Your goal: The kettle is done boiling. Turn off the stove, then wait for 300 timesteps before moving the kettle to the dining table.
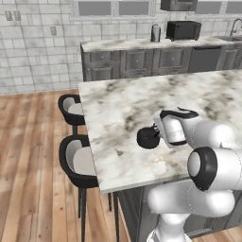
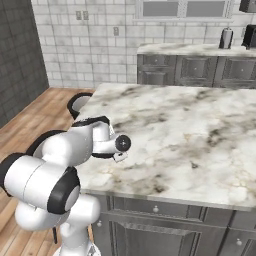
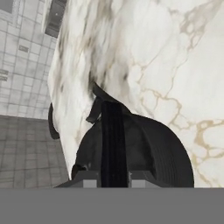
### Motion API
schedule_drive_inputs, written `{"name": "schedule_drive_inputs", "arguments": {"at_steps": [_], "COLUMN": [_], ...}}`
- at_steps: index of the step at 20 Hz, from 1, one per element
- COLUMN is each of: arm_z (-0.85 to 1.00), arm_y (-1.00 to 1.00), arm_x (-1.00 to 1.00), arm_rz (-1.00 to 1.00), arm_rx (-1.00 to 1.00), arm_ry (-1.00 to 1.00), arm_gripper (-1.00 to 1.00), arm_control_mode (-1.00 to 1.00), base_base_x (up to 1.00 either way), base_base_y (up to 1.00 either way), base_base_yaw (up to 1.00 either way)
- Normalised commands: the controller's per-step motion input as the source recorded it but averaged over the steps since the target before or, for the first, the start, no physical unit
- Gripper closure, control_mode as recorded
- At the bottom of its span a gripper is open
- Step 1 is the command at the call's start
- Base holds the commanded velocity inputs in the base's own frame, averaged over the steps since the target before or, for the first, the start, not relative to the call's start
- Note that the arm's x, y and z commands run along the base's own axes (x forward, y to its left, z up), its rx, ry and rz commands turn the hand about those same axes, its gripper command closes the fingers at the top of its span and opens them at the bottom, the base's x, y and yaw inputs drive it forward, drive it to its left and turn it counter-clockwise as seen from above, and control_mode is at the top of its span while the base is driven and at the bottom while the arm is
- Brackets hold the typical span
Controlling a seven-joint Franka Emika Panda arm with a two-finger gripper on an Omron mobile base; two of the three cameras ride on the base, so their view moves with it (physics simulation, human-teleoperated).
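Now the gripper (image 3: 113, 177) clamps the kettle (image 1: 148, 137) handle, lower centre, seemingly on the dining table (image 1: 123, 108); releasing aslant could tip it.

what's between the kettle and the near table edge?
Bare marble. In the left base view nothing lies between the kettle and the dining table's near edge.

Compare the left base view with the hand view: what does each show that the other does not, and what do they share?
Left base view alone: two black stools beside the dining table, the far wall counter with a toaster oven and a silver canister.
Hand view alone: the gripper shut on the kettle's handle, seen close from above.
Both: the black kettle and the dining table.
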Motion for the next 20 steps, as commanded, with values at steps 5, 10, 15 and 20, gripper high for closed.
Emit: {"name": "schedule_drive_inputs", "arguments": {"at_steps": [5,10,15,20], "arm_z": [-0.13,-0.14,-0.17,-0.17], "arm_y": [0.04,0.04,0.04,0.03], "arm_x": [0.04,0.01,0.00,0.00], "arm_rz": [0.00,0.00,0.00,0.00], "arm_rx": [0.00,0.00,0.00,0.00], "arm_ry": [0.00,0.00,0.00,0.00], "arm_gripper": [1.00,1.00,1.00,1.00], "arm_control_mode": [-1.00,-1.00,-1.00,-1.00], "base_base_x": [0.00,0.00,0.00,0.00], "base_base_y": [0.00,0.00,0.00,0.00], "base_base_yaw": [0.00,0.00,0.00,0.00]}}
